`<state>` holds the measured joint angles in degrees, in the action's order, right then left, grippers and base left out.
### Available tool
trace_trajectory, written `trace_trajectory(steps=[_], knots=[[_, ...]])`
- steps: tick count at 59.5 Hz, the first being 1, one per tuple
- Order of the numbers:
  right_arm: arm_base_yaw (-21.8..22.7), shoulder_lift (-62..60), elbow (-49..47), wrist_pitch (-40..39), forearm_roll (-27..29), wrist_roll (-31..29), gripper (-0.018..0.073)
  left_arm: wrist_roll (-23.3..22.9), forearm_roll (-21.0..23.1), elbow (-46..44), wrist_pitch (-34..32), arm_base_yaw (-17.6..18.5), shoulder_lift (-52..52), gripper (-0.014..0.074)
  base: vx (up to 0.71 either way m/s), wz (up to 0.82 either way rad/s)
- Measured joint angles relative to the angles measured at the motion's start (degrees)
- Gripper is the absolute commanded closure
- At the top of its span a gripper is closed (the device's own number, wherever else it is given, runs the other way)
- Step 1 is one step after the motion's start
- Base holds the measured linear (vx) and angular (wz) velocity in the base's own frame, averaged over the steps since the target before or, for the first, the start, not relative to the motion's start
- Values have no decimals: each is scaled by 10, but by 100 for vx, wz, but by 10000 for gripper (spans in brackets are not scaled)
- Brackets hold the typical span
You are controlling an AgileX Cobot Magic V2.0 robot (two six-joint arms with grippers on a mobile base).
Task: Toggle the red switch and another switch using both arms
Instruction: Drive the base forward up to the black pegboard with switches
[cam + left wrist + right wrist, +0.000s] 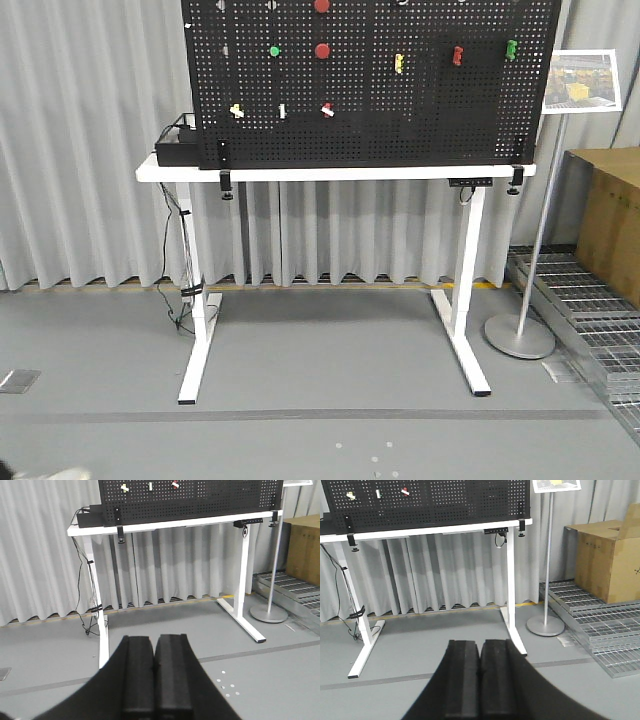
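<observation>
Though seen only from behind in each wrist view, pressed flat together with nothing between: black padded fingers (137, 675) of the left gripper (154, 642), likewise black padded fingers (495, 680) of the right gripper (480, 647). Both low over grey floor (280, 670), well apart from the white desk (350, 172). Clamped upright along that desk, a black perforated pegboard (400, 135). On its lower row, left of centre, a tiny red toggle switch with a white end piece (327, 110). Further left on the same row, past a small white lever (283, 110), a tiny pale yellow-white toggle switch (237, 110). Neither switch touched by any fingers. Right of the desk, a framed sign on a silver pole stand (585, 80), print too small to read. Near it, a brown cardboard box (610, 560), small dark mark on its side illegible.
</observation>
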<state>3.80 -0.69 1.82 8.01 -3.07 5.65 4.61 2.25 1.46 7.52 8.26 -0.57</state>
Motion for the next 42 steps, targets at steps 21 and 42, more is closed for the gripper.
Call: trace_trajectory(steps=[21,42], knots=[[0,0,0,1,0,0,566,0,0,0,0,0,0,594,0,0],[0,0,0,1,0,0,566,0,0,0,0,0,0,594,1,-1]])
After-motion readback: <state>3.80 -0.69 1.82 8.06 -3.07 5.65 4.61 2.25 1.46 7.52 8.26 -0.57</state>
